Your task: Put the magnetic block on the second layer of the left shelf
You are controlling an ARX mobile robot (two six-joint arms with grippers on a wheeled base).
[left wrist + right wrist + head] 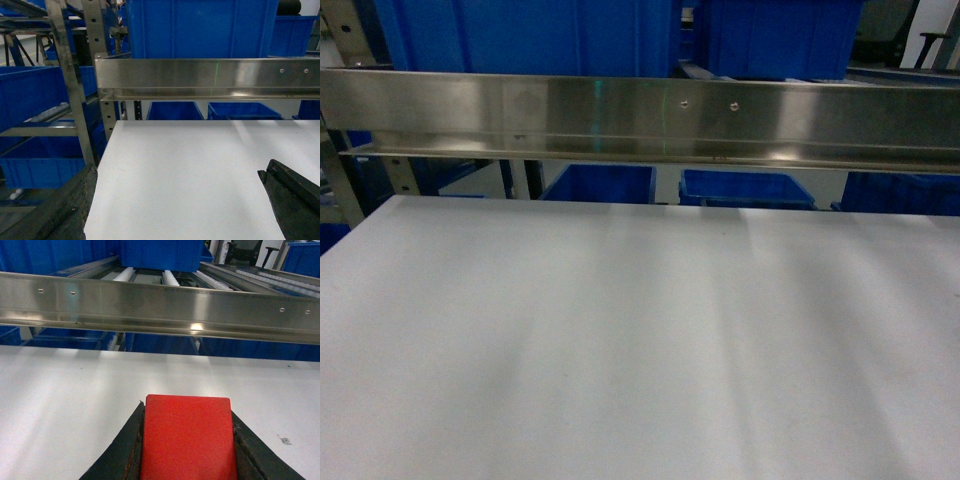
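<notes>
Magnetic block: the magnetic block (187,437) is a plain red cube held between the two dark fingers (122,452) of the right gripper (187,450), which is clamped against both of its sides; it sits above the white tabletop (65,405), on the near side of the steel beam (160,307).
Right gripper: seen only in the right wrist view; closed on the block, a finger pressing each side.
Left gripper: the left gripper (170,210) stands wide, one dark finger (295,200) at the lower right of its wrist view and the other at the lower left, beyond the tabletop's left edge; nothing lies between them.
Steel beam: runs across the far edge of the tabletop in all three views, shiny, with small screws.
Left shelf second layer: the left shelf second layer (42,131) is a rail of the silvery rack left of the steel beam, with perforated uprights (102,45) beside it.
Blue tubs: a large blue tub (200,27) stands behind and above the steel beam; further blue tubs show below it and on the rack.
</notes>
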